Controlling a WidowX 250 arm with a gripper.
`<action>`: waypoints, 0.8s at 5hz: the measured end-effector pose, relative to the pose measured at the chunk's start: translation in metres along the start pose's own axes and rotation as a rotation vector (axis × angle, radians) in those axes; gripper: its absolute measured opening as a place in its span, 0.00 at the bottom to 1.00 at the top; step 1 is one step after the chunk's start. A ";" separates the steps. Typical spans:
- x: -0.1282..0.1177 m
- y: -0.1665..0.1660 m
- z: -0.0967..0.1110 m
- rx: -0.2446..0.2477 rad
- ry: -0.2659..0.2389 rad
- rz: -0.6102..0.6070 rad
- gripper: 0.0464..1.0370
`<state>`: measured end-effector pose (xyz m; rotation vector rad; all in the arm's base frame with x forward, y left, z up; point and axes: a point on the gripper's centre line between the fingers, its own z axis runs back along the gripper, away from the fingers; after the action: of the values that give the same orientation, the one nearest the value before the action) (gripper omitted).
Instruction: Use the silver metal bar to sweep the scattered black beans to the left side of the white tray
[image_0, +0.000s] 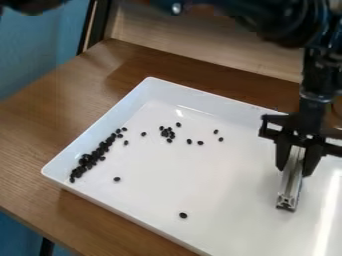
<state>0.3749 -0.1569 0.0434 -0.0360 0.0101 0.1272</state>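
Silver straight metal bar (290, 185), probably stiff but slippery, best held by its upper end, where the black two-finger gripper (294, 170) pinches it over a shallow white tray (220, 185) of small black beans (98, 151).

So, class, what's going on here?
A black robot arm has a metal bar gripped in its claw, pointing down at the right of the view within a white tray. Small dark pieces lie in the tray, mostly bunched along its left side, with a little clump and scattered singles farther in.
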 end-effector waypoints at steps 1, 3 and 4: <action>0.007 0.000 -0.003 0.015 -0.019 0.026 0.33; 0.018 0.009 -0.004 0.009 -0.025 0.076 0.33; 0.025 0.023 -0.004 -0.010 -0.024 0.125 0.33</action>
<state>0.3970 -0.1309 0.0382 -0.0444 -0.0120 0.2525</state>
